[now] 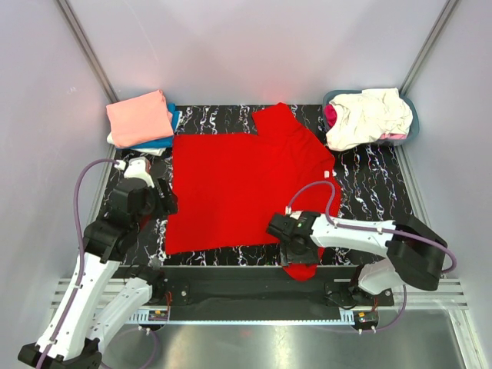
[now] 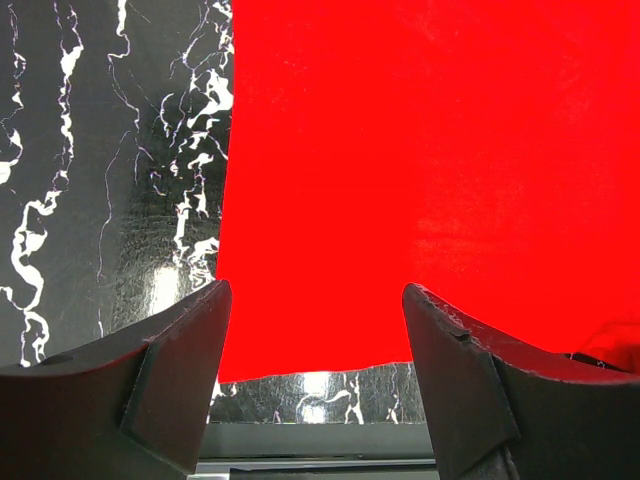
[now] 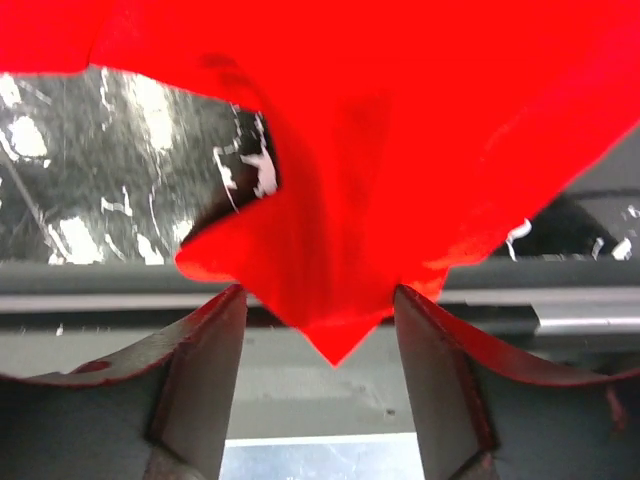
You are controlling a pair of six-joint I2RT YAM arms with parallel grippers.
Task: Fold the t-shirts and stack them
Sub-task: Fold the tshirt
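Observation:
A bright red t-shirt point(image 1: 246, 184) lies spread flat on the black marbled table point(image 1: 369, 200), one sleeve at the back point(image 1: 280, 119). Its other sleeve point(image 1: 301, 269) hangs over the table's front edge. My left gripper point(image 1: 164, 204) is open at the shirt's left edge; in the left wrist view point(image 2: 315, 290) the red cloth point(image 2: 420, 150) and its hem lie below the spread jaws. My right gripper point(image 1: 297, 252) is open over the front sleeve; in the right wrist view point(image 3: 318, 292) the sleeve's corner point(image 3: 335, 250) hangs between the spread fingers.
A folded stack with a salmon-pink shirt point(image 1: 138, 115) on top, blue point(image 1: 163, 141) and white below, sits at the back left. A grey-blue basket point(image 1: 410, 131) at the back right holds cream point(image 1: 369, 115) and magenta point(image 1: 330, 115) shirts. A metal rail point(image 1: 254, 288) runs along the front.

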